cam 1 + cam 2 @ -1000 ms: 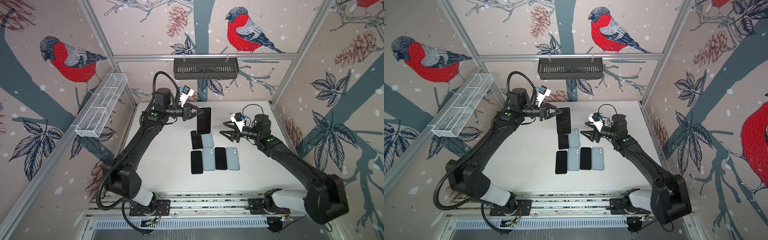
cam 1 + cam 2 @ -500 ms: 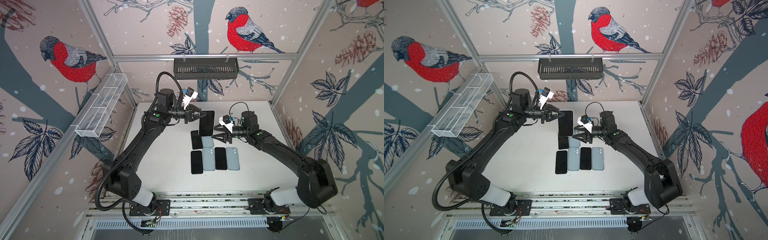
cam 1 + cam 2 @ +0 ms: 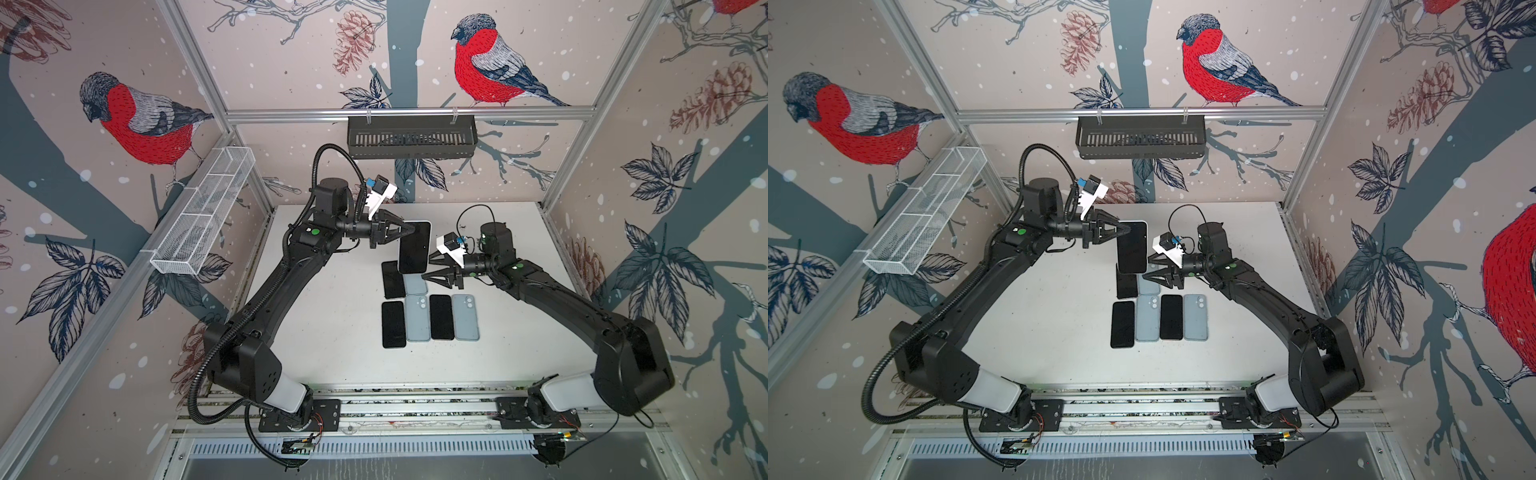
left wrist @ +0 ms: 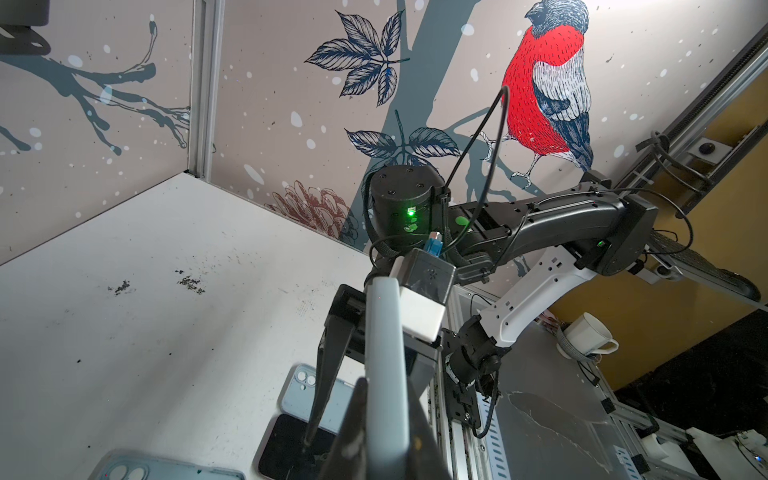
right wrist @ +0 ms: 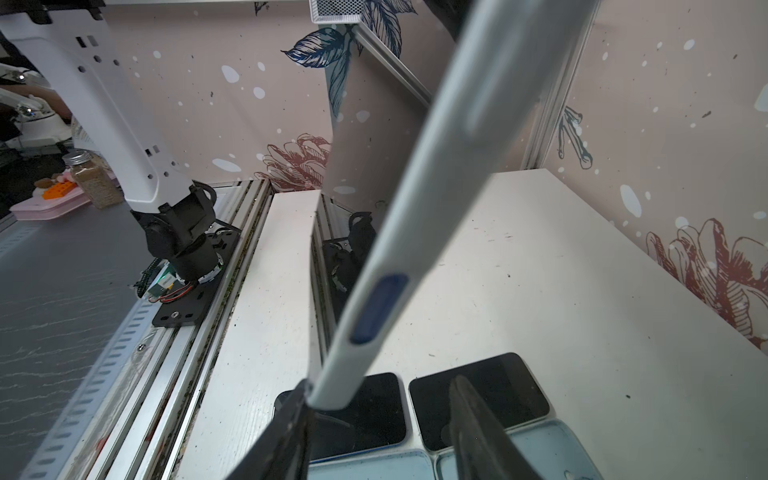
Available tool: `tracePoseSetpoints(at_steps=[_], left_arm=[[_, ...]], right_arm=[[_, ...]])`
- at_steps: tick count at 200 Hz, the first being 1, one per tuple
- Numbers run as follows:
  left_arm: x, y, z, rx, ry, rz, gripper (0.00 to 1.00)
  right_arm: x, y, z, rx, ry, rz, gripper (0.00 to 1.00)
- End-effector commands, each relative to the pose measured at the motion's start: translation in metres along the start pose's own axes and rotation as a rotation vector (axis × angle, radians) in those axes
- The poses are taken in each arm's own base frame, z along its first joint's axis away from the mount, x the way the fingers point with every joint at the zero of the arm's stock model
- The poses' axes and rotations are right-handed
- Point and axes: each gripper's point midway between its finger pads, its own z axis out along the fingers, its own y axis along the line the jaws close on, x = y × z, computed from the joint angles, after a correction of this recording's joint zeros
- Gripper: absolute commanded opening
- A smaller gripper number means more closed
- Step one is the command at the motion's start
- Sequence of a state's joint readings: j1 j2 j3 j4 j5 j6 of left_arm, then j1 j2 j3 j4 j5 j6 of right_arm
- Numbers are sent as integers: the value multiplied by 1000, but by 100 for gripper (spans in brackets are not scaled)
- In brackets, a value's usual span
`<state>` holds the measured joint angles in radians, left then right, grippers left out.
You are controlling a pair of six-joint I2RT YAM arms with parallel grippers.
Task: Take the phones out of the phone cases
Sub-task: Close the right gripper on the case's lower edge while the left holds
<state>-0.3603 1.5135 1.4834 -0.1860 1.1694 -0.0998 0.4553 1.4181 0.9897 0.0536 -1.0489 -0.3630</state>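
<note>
I've got the cased phone (image 3: 413, 247) up off the table (image 3: 332, 332), its upper left corner pinched in the left gripper (image 3: 409, 230). The right gripper (image 3: 426, 268) sits just right of its lower end, jaws apart either side of that edge. Below it on the table a pair (image 3: 399, 284) lies side by side, with a row (image 3: 432, 318) of four just in front. The tray (image 3: 203, 216) hangs on the left wall and the basket (image 3: 411, 141) on the back rail.

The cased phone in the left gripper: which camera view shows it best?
A top view: the cased phone shows its whole dark screen, pinched at a corner by the left gripper. Both wrist views show its pale case edge, close up and partly blurred.
</note>
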Motion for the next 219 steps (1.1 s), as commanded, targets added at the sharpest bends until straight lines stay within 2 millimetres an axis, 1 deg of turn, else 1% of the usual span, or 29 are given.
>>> tracePoseSetpoints(at_steps=[1,48,115,125,142,165,187,219], left_arm=[[-9,-4,0,6,-20,66,0],[-8,-2,1,7,-28,60,0],[-4,-3,2,14,-29,56,0],[-4,-3,3,15,-29,57,0],[-5,-4,3,19,-33,55,0],[-3,-2,4,28,-31,41,0],[-1,-1,7,44,-38,12,0],[-11,-2,12,104,-92,-47,0]], right_arm=[[-3,12,-1,-55,-20,-12,56],[-5,12,2,-76,-24,8,55],[-4,6,5,-72,-17,13,45],[-4,6,5,-73,-17,11,42],[-4,6,6,-76,-14,2,33],[-4,5,5,-65,-10,-38,23],[-7,6,3,-63,-17,-109,18],[-14,8,2,-17,-21,-253,6]])
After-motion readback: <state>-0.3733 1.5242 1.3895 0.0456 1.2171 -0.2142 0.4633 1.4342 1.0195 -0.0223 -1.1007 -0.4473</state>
